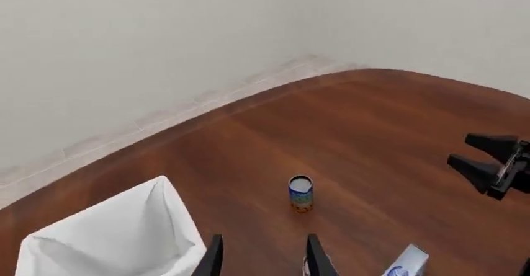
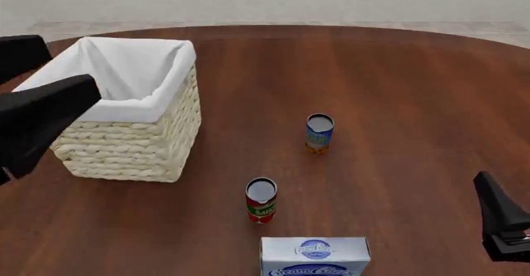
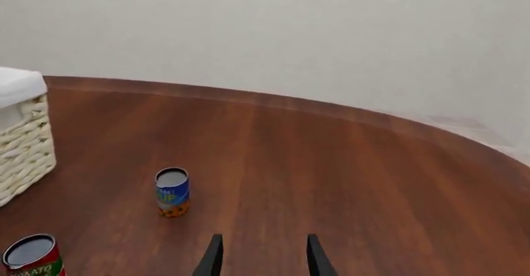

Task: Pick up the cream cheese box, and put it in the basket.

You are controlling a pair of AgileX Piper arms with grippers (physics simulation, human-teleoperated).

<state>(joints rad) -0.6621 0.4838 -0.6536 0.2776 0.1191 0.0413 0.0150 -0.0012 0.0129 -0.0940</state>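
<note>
The flat white and pale-blue cream cheese box (image 2: 314,257) lies ahead of neither released gripper, right of the left gripper (image 1: 260,256). Only the front view shows the whole woven cream basket (image 2: 133,146); the right gripper's (image 3: 260,255) view catches both cans.

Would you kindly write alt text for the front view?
A cream cheese box lies at the near table edge, untouched. Beyond it stand a red-labelled can and a blue-labelled can; a lined wicker basket sits far left.

A round, dark reddish wooden table (image 2: 414,90) stands before a plain off-white wall (image 3: 331,34) under even light.
</note>
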